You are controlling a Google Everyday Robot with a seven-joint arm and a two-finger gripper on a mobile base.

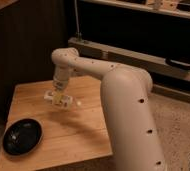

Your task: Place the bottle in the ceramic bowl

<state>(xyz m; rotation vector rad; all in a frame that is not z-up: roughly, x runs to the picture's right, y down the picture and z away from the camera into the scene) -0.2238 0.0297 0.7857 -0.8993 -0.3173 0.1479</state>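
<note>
Nearby: a wooden table [83,135] is backed by a dark wall panel, with a metal shelf frame [138,55] behind it; only bare wood is seen between bottle and bowl.
Arm: the white arm [123,95] is stretched from the near foreground over the table, with its wrist turned down.
Gripper [58,97]: held over the table's far middle, closed on the bottle.
Bottle [64,100]: gripped lying sideways, cap pointed away from the bowl.
Bowl [22,136]: set at 1 near corner, well apart from the bottle.

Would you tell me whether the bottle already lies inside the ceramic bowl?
No, the bottle is held by the gripper over the middle of the table, apart from the ceramic bowl at its near left corner.
</note>
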